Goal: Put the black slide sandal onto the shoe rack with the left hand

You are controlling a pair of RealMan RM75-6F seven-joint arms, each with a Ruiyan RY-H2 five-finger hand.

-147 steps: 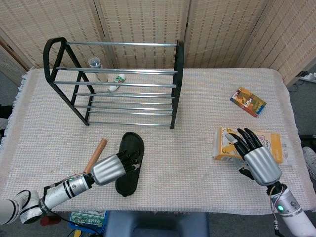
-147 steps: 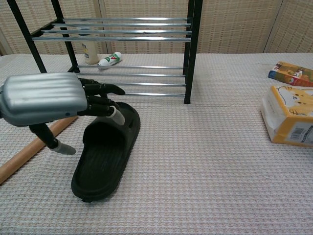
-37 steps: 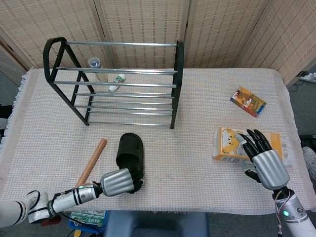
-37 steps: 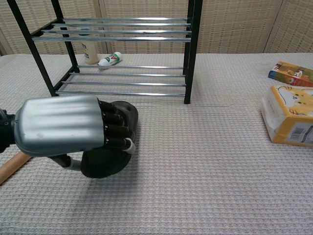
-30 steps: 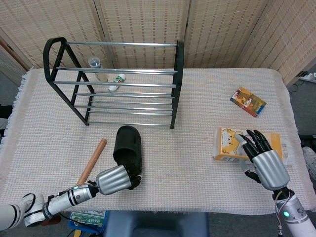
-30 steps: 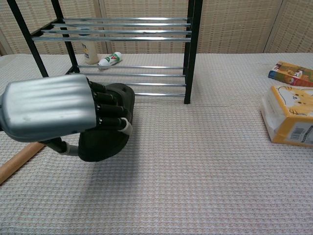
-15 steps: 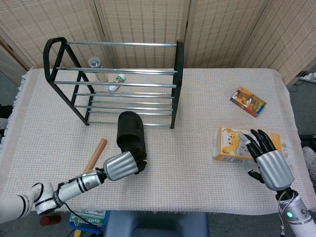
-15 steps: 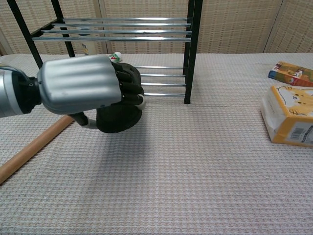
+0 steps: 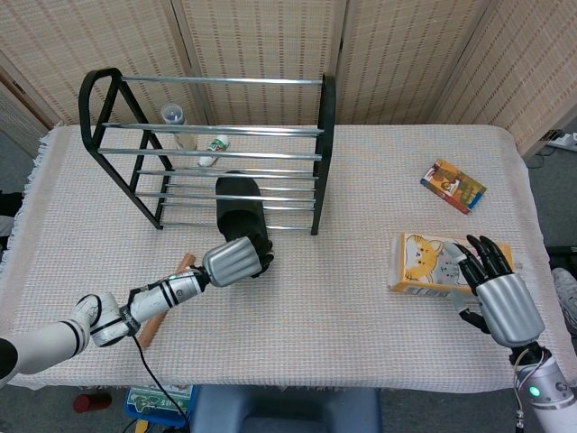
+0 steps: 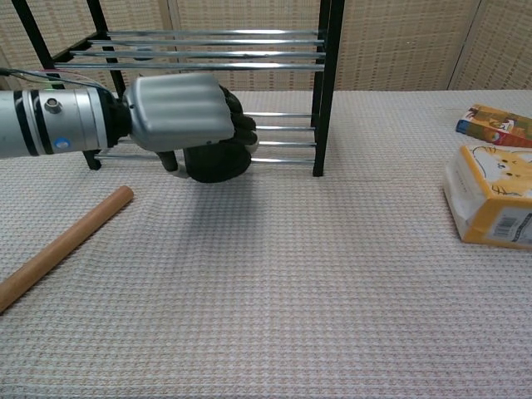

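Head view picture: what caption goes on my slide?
Left hand holds black slide sandal over the shoe rack's lowest bars.

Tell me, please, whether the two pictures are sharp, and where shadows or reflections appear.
Head view: sharp and evenly lit, with bright reflections on the shoe rack bars. Chest view: also sharp; a soft shadow lies on the cloth below the left robot hand holding the black slide sandal, and the hand's silver shell shines.

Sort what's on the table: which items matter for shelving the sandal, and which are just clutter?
Part of the job: black slide sandal, shoe rack, left hand gripping the sandal.

Lying about: wooden stick, yellow tissue pack, small colourful box, two bottles behind the rack.
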